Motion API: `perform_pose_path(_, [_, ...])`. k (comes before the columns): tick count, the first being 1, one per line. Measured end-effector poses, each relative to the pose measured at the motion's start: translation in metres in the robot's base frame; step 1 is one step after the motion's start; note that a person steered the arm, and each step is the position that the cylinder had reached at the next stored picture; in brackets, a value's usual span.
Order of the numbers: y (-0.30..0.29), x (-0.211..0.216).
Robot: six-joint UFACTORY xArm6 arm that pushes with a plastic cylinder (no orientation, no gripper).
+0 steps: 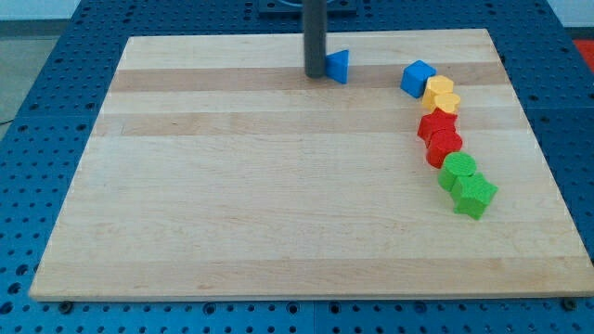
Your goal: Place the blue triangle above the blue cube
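Note:
The blue triangle [339,65] lies near the view's top, a little right of centre. My tip [316,73] stands right at its left side, touching or nearly touching it. The blue cube [418,78] lies to the right of the triangle, at about the same height in the view, with a gap of bare board between them. The cube is the top end of a curved row of blocks.
Below the blue cube the row runs down: a yellow block [441,88], a yellow heart [443,103], a red star [437,124], a red block [445,146], a green block [458,170] and a green star [474,195]. The wooden board [232,186] sits on a blue perforated table.

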State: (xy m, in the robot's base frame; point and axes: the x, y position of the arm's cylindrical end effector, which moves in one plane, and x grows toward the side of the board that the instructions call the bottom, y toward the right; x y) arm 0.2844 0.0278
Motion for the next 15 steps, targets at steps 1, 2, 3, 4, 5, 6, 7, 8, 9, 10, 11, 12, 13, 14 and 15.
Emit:
perform_pose_path(1, [0.046, -0.003])
perform_pose_path(2, [0.053, -0.011])
perform_pose_path(3, [0.015, -0.021])
perform_pose_path(4, [0.017, -0.04])
perform_pose_path(5, [0.045, -0.04])
perform_pose_path(6, [0.07, -0.034])
perform_pose_path(7, [0.067, -0.034])
perform_pose_path(8, [0.047, -0.03])
perform_pose_path(9, [0.047, -0.02])
perform_pose_path(10, [0.07, -0.019])
perform_pose_path(11, [0.092, -0.019])
perform_pose_path(12, [0.107, -0.019])
perform_pose_path(13, [0.111, -0.019])
perform_pose_path(14, [0.093, -0.016])
perform_pose_path(15, [0.088, 0.008])
